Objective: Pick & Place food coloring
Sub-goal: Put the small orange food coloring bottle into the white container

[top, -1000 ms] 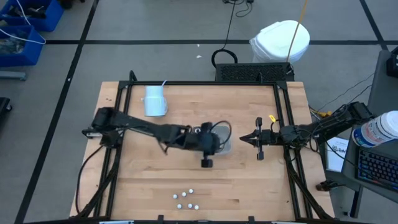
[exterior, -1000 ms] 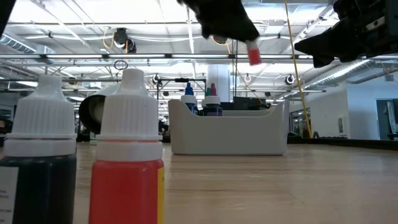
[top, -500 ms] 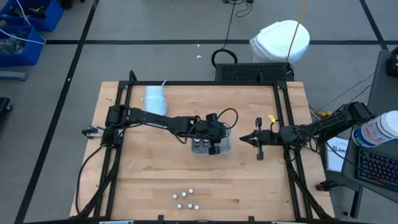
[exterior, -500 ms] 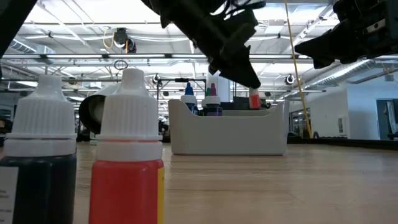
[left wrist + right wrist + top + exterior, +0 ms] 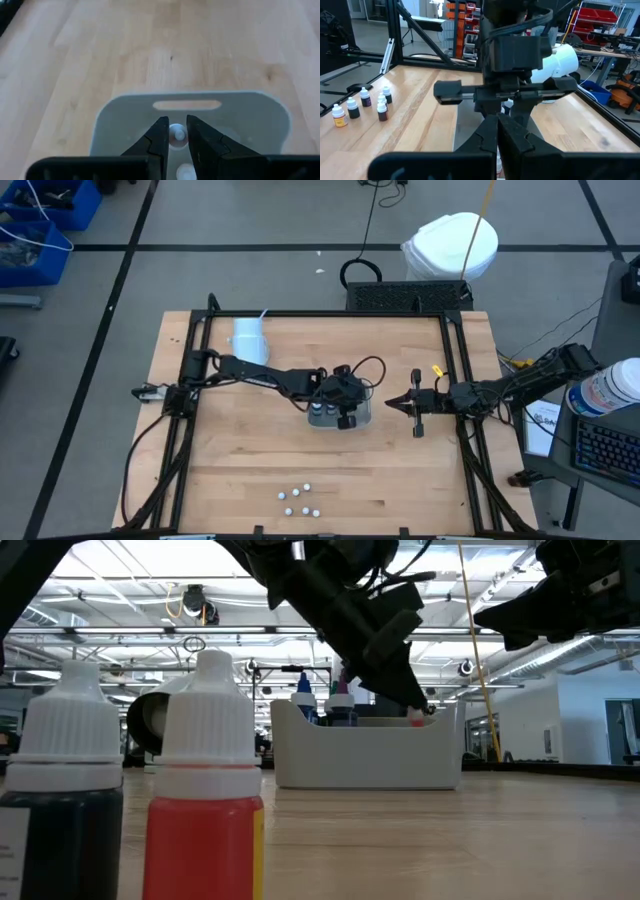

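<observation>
Wooden worktop holds a grey tray. Left end effector pinches a food coloring bottle low inside it. Open gently, then lift straight up. Right end effector waits closed, empty.

Pale wooden table, planked, framed by black rails along its edges. Standing near the middle: a grey rectangular tray, with a slot handle visible in one end wall in the left wrist view. Lying tipped on its side toward the far left part: a white cup. Clustered near the front edge, well apart from the tray: a loose group of small white-capped food coloring bottles, all upright.
</observation>
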`<act>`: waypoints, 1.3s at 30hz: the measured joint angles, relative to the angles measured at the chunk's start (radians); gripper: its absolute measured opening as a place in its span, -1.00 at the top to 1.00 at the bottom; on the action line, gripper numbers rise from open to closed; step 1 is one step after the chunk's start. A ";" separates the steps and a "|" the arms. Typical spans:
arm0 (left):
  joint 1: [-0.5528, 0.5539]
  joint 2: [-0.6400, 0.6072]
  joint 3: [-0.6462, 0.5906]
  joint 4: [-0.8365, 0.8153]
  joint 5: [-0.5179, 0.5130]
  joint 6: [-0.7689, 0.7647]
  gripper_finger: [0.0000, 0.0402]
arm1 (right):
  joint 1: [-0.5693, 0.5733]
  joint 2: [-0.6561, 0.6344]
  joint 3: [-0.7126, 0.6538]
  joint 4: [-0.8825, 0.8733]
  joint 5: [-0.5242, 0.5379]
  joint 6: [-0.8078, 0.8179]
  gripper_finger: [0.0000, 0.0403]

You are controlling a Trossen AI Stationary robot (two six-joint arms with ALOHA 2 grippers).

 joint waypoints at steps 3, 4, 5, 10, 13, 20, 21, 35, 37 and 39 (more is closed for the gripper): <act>-0.005 0.013 0.000 0.000 0.000 0.007 0.68 | 0.000 0.000 0.000 0.001 0.000 0.000 1.00; -0.006 0.022 0.000 0.014 0.000 0.008 0.68 | 0.000 0.000 0.000 0.000 0.000 0.000 1.00; -0.007 0.028 0.000 0.019 0.000 0.008 0.68 | 0.000 0.000 0.000 0.001 0.000 0.000 1.00; -0.007 0.055 -0.001 0.009 0.000 0.012 0.68 | 0.000 0.000 0.000 0.000 0.000 -0.001 1.00; -0.007 0.052 -0.001 0.015 0.000 0.015 0.68 | 0.000 0.000 0.000 0.000 0.000 -0.001 1.00; -0.004 0.052 0.000 0.014 0.026 0.017 0.68 | 0.000 0.000 0.000 0.000 0.000 -0.002 1.00; -0.005 0.052 0.000 0.014 0.027 0.017 0.68 | 0.000 0.000 0.000 0.000 0.000 -0.002 1.00; -0.004 0.052 0.000 0.007 0.091 0.016 0.68 | 0.000 0.000 0.000 0.000 0.000 -0.002 1.00; -0.005 0.052 0.000 0.007 0.094 0.016 0.67 | 0.000 0.000 0.000 0.000 0.000 -0.002 1.00; -0.004 0.052 -0.001 0.007 0.095 0.016 0.63 | 0.000 0.000 0.000 0.001 0.000 -0.002 1.00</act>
